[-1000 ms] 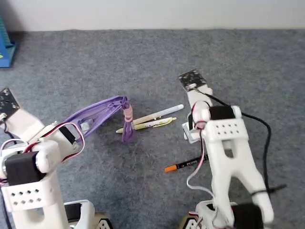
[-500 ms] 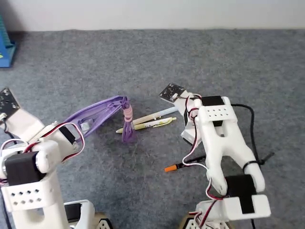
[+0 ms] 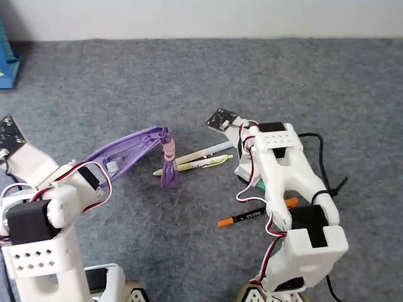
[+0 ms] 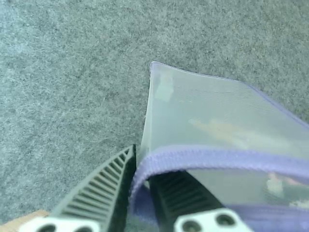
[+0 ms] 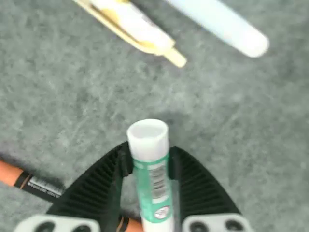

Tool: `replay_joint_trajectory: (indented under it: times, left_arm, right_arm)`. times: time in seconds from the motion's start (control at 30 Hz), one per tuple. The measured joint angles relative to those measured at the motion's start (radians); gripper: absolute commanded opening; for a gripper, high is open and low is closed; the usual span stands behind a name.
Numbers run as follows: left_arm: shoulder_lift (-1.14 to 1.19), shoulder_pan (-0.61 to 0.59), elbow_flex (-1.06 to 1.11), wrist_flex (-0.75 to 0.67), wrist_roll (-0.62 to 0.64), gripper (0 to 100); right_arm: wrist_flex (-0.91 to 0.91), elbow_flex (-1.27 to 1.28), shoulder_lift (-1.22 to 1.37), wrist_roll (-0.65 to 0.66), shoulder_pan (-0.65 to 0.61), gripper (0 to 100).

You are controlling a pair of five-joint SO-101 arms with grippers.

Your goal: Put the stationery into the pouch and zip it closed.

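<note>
My left gripper (image 4: 140, 157) is shut on the purple zip edge of the clear pouch (image 4: 217, 121). In the high view the pouch (image 3: 129, 148) hangs from that gripper (image 3: 112, 167) towards the middle, ending in a purple cord loop bundled with a pink band. My right gripper (image 5: 148, 149) is shut on a green glue stick (image 5: 152, 179), whose white cap points at the pens. A yellow pen (image 3: 201, 163) and a pale blue pen (image 3: 214, 149) lie side by side beyond the pouch's tip. A black pen with an orange tip (image 3: 242, 217) lies under the right arm (image 3: 283, 170).
The grey carpet (image 3: 189, 82) is open towards the back wall. A blue object (image 3: 6, 63) sits at the far left edge. The right arm's black cable (image 3: 321, 160) loops out to its right.
The right arm has swung left and folded forward, bringing its wrist closer to the two pens. The left arm and the pouch have not moved.
</note>
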Motion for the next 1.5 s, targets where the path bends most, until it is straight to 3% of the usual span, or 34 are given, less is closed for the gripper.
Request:
replay_joint_trajectory:
  times: [0.17, 0.53, 0.8, 1.03, 1.27, 1.5]
  left_arm:
    - [0.0, 0.0, 0.0, 0.0, 0.0, 1]
    - [0.0, 0.0, 0.0, 0.0, 0.0, 1]
    - [0.0, 0.0, 0.0, 0.0, 0.0, 1]
    - [0.0, 0.0, 0.0, 0.0, 0.0, 1]
    - [0.0, 0.0, 0.0, 0.0, 0.0, 1]
    - [0.0, 0.0, 0.0, 0.0, 0.0, 1]
  right_arm:
    - [0.12, -0.009, -0.127, -0.032, -0.005, 0.8]
    - [0.374, -0.009, -0.577, -0.293, -0.011, 0.8]
    - [0.407, -0.009, -0.944, -0.611, -0.226, 0.8]
    - [0.101, 0.051, -1.183, -0.787, -0.493, 0.8]
    - [-0.298, 0.081, -1.177, -0.806, -0.657, 0.8]
    - [-0.493, 0.081, -1.043, -0.806, -0.815, 0.8]
